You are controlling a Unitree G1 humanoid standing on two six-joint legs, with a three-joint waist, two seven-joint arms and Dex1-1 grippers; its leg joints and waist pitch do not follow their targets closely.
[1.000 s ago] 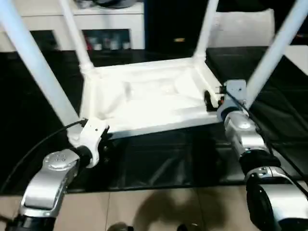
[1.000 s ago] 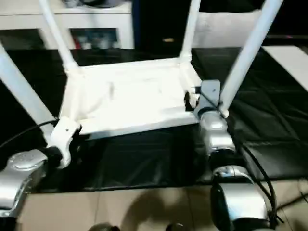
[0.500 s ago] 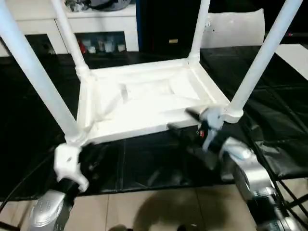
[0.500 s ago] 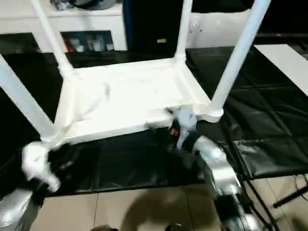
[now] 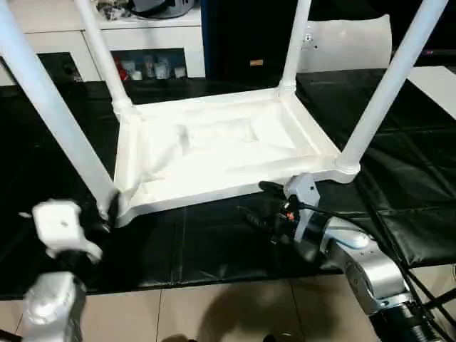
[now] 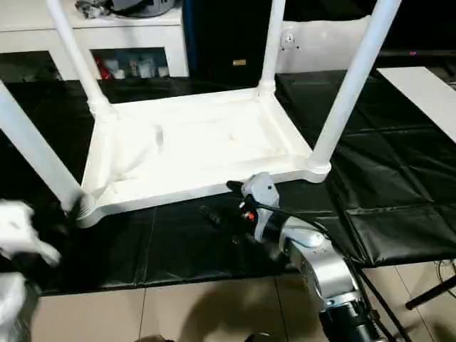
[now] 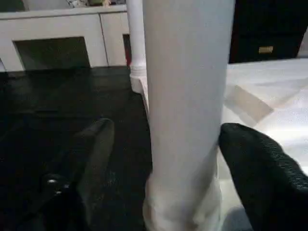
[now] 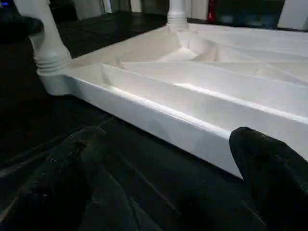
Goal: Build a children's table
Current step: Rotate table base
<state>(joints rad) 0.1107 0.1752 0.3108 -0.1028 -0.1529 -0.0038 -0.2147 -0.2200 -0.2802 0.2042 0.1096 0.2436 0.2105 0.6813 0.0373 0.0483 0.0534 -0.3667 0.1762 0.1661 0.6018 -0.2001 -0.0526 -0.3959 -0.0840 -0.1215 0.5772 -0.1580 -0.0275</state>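
The children's table lies upside down on the black work table, its ribbed white tabletop [image 5: 214,187] facing up. All four white legs stand upright in the corner sockets. My left gripper [image 7: 168,130] is open, one black finger [image 7: 96,144] on each side of the near-left leg [image 5: 50,107], just above its socket. My right gripper [image 5: 258,201] is open and low over the black cover, just in front of the tabletop's near rim [image 8: 159,120], holding nothing. The near-right leg [image 5: 388,78] rises to its right.
A white glass-door cabinet [image 5: 149,43] stands behind the work table, and a white panel [image 5: 349,43] leans at the back right. The work table's front edge [image 5: 214,274] runs just below my grippers, with tiled floor [image 5: 214,313] beneath. Cables [image 5: 427,292] trail from my right arm.
My right gripper left the near-right leg's base and swung left to the middle of the front rim. My left arm drew back and higher, still at the near-left leg. The camera shifted too.
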